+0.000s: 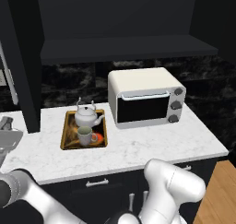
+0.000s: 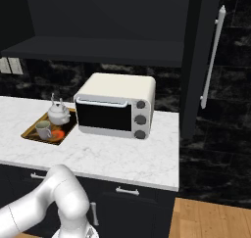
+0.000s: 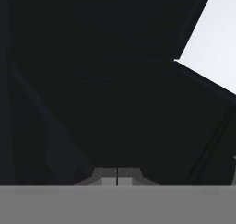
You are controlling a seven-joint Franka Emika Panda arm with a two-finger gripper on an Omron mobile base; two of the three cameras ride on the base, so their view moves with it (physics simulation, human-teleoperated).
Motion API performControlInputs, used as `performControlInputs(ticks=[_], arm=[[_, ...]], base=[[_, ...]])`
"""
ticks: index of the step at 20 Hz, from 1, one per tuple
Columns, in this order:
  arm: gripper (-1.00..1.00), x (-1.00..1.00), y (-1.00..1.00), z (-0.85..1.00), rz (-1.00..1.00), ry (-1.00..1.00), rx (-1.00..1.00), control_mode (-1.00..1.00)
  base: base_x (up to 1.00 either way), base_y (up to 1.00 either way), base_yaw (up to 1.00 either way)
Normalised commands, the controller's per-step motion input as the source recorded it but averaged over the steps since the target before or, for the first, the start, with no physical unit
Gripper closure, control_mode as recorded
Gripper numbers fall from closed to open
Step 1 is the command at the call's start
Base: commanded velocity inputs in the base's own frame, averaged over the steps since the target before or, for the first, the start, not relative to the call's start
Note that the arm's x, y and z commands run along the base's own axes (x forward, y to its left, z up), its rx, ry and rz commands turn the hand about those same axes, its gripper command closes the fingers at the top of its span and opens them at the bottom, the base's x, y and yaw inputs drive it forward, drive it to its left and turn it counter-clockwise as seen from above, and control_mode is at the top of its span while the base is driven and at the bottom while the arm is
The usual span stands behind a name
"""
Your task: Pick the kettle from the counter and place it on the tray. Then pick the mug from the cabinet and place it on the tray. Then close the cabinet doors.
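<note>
Dark fingertips of the gripper [image 3: 117, 177] meet, jaws closed on nothing, facing a black panel. Kettle [image 1: 88, 115] and mug [image 1: 85, 136] sit on the tray [image 1: 67, 134]; both cabinet doors [image 2: 198, 60] stand open

pincer [image 3: 117, 176] tips together, dark panel [image 3: 106, 89], white patch [image 3: 214, 38]

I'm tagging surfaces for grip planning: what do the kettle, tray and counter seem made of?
Kettle: glossy white-grey ceramic or enamel by its sheen, thin wire handle.
Tray: apparently wood, golden rim, dark painted base.
Counter: polished marble look, white with faint grey veins.
</note>
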Motion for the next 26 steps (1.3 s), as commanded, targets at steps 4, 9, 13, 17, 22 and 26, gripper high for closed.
performControlInputs(ticks=[4,9,13,17,22,26], arm=[[1.00,0.00,-0.55,0.41,0.00,-0.08,0.02,-1.00],[1.00,0.00,-0.61,0.34,0.00,-0.01,0.00,-1.00],[1.00,0.00,-0.85,0.23,0.00,-0.04,0.00,-1.00],[1.00,0.00,-0.86,0.40,0.00,-0.10,0.00,-1.00],[1.00,0.00,-0.82,0.48,0.00,-0.05,0.00,-1.00],[1.00,0.00,-0.89,0.44,0.00,0.00,0.00,-1.00]], base=[[0.00,0.00,0.00],[0.00,0.00,0.00],[0.00,0.00,0.00],[0.00,0.00,0.00],[0.00,0.00,0.00],[0.00,0.00,0.00]])
